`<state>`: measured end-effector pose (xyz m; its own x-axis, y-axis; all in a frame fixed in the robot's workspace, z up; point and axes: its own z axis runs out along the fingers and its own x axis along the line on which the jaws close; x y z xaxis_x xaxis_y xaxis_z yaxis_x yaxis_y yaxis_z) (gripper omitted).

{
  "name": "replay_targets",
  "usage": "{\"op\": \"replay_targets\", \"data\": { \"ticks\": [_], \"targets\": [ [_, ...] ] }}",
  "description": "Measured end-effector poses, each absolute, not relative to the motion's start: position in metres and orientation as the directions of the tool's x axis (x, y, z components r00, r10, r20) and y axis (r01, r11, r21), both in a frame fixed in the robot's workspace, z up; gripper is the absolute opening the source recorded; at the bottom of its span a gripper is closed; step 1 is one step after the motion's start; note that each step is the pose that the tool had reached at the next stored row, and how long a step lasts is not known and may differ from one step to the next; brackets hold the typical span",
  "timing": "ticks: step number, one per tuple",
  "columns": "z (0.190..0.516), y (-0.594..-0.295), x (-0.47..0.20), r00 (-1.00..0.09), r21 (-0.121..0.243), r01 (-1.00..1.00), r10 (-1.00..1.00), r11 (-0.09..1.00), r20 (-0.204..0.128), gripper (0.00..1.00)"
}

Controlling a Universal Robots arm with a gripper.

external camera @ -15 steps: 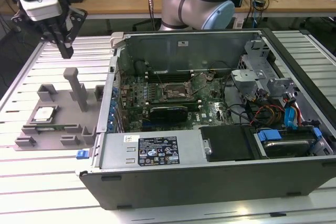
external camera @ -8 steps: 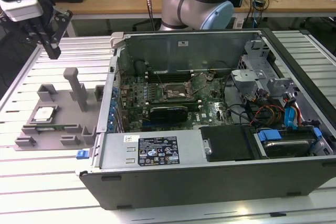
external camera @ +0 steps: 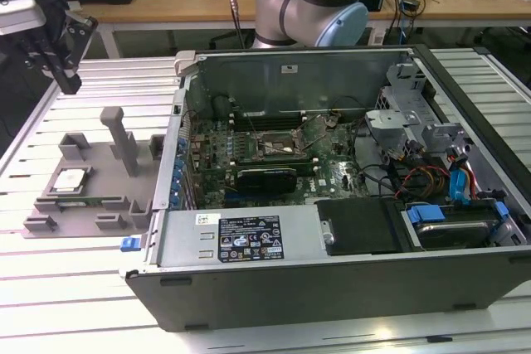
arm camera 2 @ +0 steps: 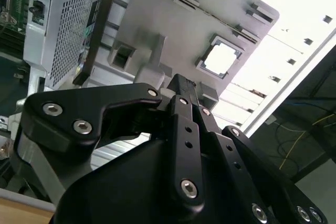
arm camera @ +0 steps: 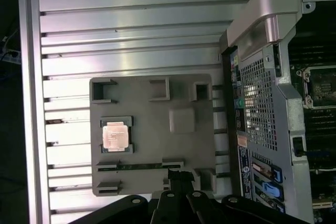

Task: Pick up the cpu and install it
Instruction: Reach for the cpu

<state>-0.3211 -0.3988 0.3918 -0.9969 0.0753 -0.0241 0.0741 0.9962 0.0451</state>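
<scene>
Silver-grey on top, dark at the rim: the cpu (external camera: 70,178), flat in a framed pocket of the grey holder plate (external camera: 101,173), on the slatted aluminium table (external camera: 83,288) just beside the open computer case (external camera: 332,288), at the exterior view's left. Not yet touched. Same chip in both wrist views (arm camera: 115,134) (arm camera 2: 222,59), bright and square in its pocket.

Above the plate's far edge and well apart from the chip, the gripper (external camera: 68,80), black, fingers pressed together and pinching nothing, seen again in both wrist views (arm camera: 177,176) (arm camera 2: 181,83). Off to one side of the pocket, not over it.

Likely trouble, judged from this layout:
- Coming down with fingers together: presses on the lid instead of straddling it.
- Landing off-centre: catches the raised pocket frame or the upright posts nearby, and shoves the plate.
- Gripping so thin a rim: little to hold, so a tilt or slip on the lift looks easy.
- Crossing into the case: wall edge in the path, room for a knock.
- Setting down skewed or turned the wrong way in the socket (external camera: 282,148): probable damage to its contacts.
- Straying toward the green memory stick (external camera: 91,201) along the plate's near edge: wrong part disturbed.
</scene>
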Motion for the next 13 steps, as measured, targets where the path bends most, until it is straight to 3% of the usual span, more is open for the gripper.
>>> {"op": "replay_targets", "data": {
  "ticks": [13],
  "targets": [
    [0.366, -0.391, -0.341, -0.997, 0.045, 0.074, 0.075, 0.996, -0.024, 0.11]
  ]
}}
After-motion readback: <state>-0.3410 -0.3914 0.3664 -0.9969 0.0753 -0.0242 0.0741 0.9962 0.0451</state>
